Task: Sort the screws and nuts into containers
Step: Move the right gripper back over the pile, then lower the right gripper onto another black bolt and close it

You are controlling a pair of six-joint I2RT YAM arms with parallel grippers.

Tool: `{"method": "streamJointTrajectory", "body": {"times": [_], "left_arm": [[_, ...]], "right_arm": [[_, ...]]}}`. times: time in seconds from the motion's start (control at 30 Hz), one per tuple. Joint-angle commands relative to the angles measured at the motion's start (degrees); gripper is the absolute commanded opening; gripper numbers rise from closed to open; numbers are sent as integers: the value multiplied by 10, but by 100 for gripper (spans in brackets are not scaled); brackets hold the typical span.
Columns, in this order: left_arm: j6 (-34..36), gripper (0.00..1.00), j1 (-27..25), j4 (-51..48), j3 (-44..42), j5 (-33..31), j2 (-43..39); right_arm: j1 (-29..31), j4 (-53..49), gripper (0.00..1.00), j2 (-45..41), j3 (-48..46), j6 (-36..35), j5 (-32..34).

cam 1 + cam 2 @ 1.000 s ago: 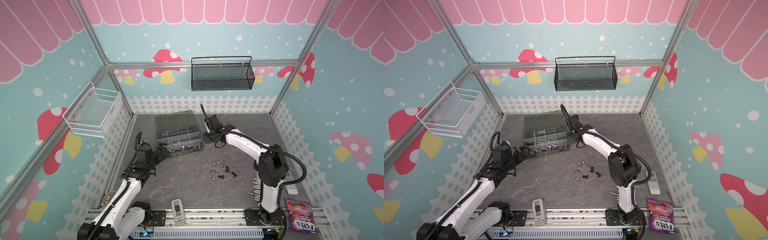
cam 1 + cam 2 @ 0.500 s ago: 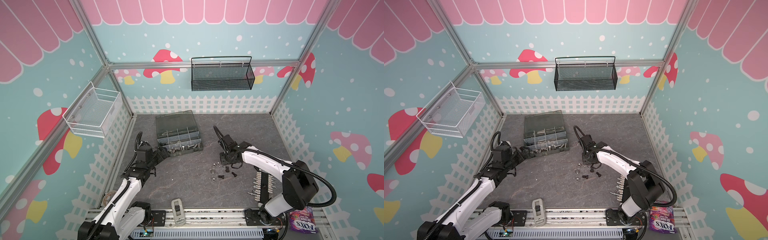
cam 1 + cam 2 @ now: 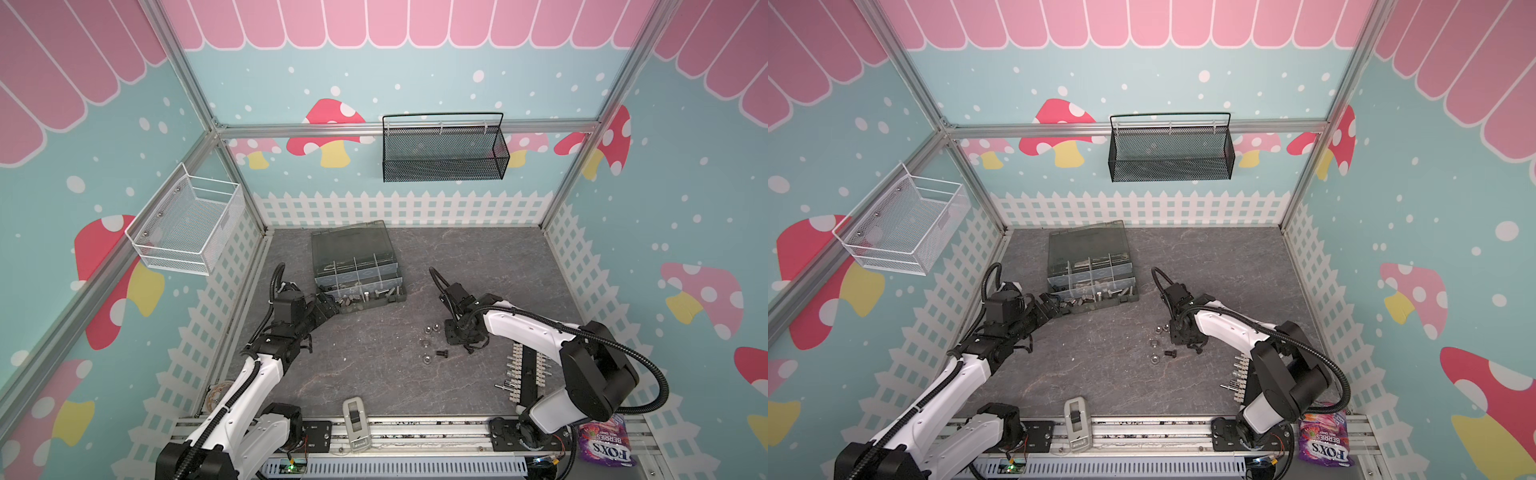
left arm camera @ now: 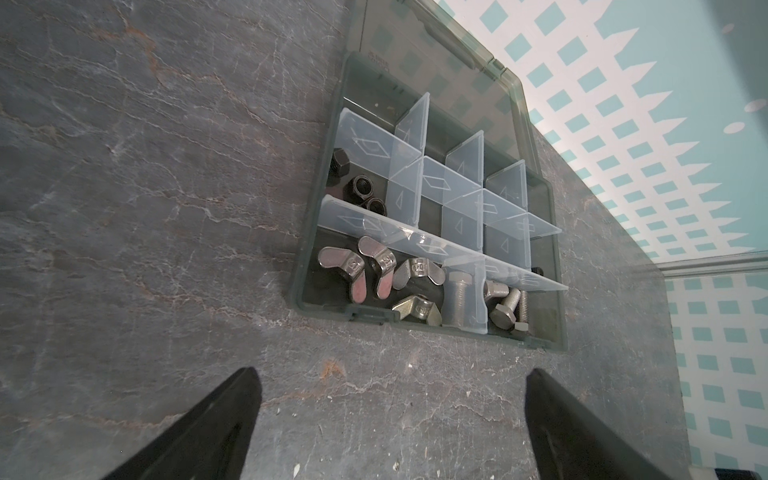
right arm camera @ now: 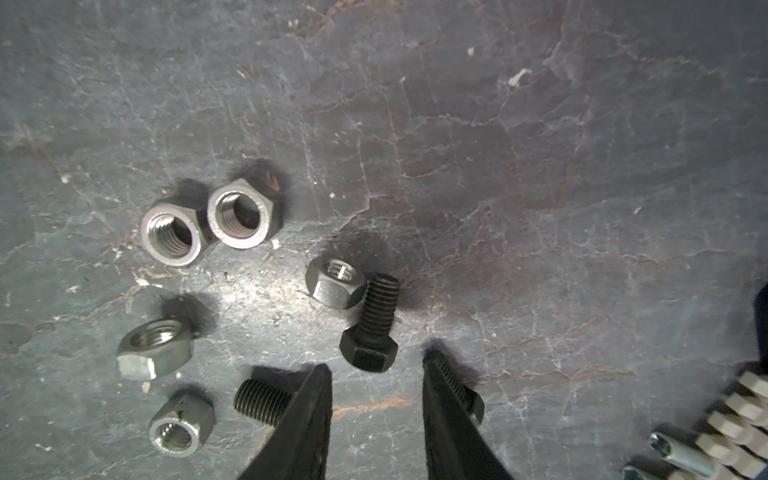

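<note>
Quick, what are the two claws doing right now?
Left claw: open, empty.
Right claw: open, empty, by a black screw.

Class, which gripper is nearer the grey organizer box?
Left. The left gripper sits just before the organizer box's front edge; the right gripper hangs apart, over the loose nuts.

1. In the right wrist view, a finger (image 5: 305, 424) of the right gripper (image 5: 376, 365) hides the head of one black screw (image 5: 261, 402); the opposite finger (image 5: 449, 436) hides part of a second screw (image 5: 476, 405).
2. The picture's edge cuts off the terminal strip (image 5: 739, 415).
3. In both top views, the contents of the organizer box (image 3: 353, 243) (image 3: 1088, 243) are too small to tell.
</note>
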Motion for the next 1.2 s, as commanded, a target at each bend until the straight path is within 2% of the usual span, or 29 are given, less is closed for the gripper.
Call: {"method": "streamJointTrajectory", "body": {"times": [0.0, 1.17], "left_arm": [[-10, 100, 4, 13, -7, 3, 4], [-12, 100, 4, 19, -11, 12, 9]], "right_arm": [[-3, 4, 39, -8, -15, 14, -13], [-14, 61, 36, 63, -30, -12, 4]]}}
